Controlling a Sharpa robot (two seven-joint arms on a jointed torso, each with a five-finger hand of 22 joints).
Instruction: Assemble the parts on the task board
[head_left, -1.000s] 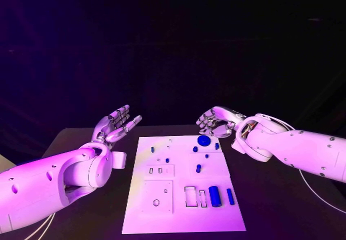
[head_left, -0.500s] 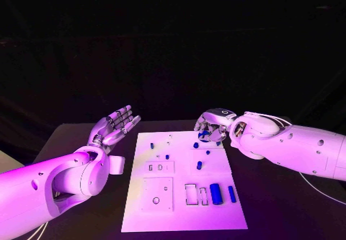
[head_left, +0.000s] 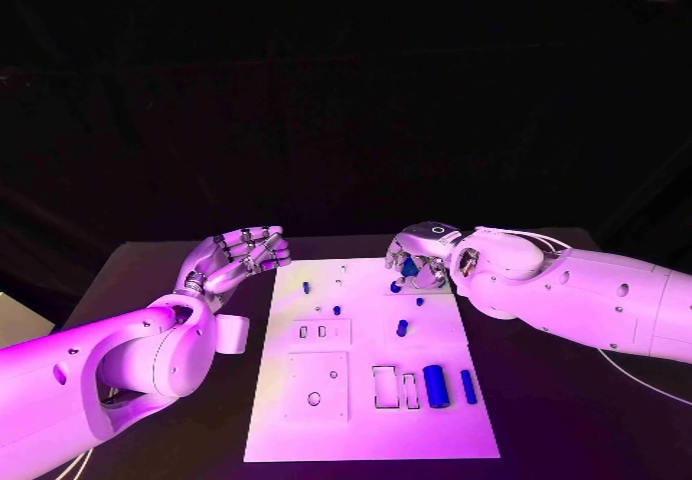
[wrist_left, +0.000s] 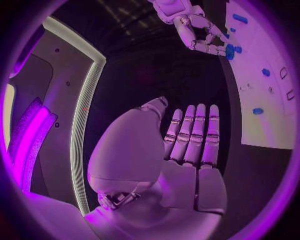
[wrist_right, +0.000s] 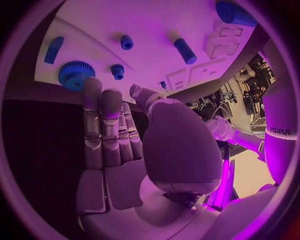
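The white task board (head_left: 368, 420) lies in the middle of the black table. A blue gear (head_left: 410, 268) sits at its far right corner, and my right hand (head_left: 421, 250) hangs over it with fingertips at the gear. In the right wrist view those fingers (wrist_right: 103, 125) are straight beside the gear (wrist_right: 76, 75), gripping nothing. My left hand (head_left: 238, 255) hovers off the board's far left corner, fingers partly bent and nothing in it (wrist_left: 184, 150). A thick blue cylinder (head_left: 434, 385) and a slim blue bar (head_left: 469, 386) lie near the right edge.
Small blue pegs (head_left: 402, 327) (head_left: 306, 287) (head_left: 338, 310) stand scattered on the far half of the board. Rectangular recesses (head_left: 384, 387) and a square plate (head_left: 316, 385) take up the near half. Bare black table (head_left: 577, 400) flanks the board on both sides.
My right hand has dropped forward onto the far right corner and now covers the gear. The left hand's fingers have bent in from a flat open palm.
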